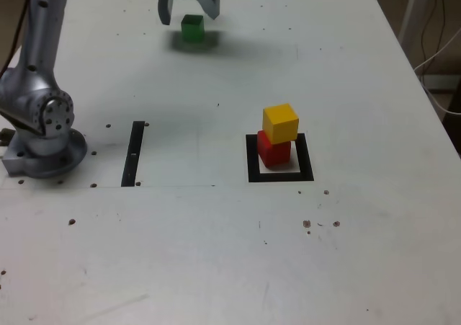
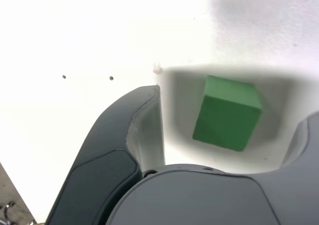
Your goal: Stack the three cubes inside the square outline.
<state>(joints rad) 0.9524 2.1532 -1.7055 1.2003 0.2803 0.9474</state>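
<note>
The end effector (image 1: 189,11) hangs over the far part of the table (image 1: 216,253), with its two dark, smooth, curved jaws spread wide apart. Between them, a little lower, sits the green cube (image 1: 192,27) on the table; in the wrist view the green cube (image 2: 227,113) lies in the gap, and no jaw touches it. Its faces look matte and plain, with sharp edges, and a soft shadow lies around it.

The table is a pale, flat board with small dark screw holes and some faint scratches. Near the exterior view's right of centre lies the outline (image 1: 309,168), a thick black square frame with a pale middle (flat like tape). Inside it stands the red cube (image 1: 274,152), and the yellow cube (image 1: 281,122) rests on top of it, turned a little so that its corners do not match the red one. Both are well apart from the green cube.

At the exterior view's left stands the arm's base (image 1: 45,141), round and of dull grey metal, with a shiny joint. Beside it lies a narrow black strip (image 1: 133,154), straight and flat.
</note>
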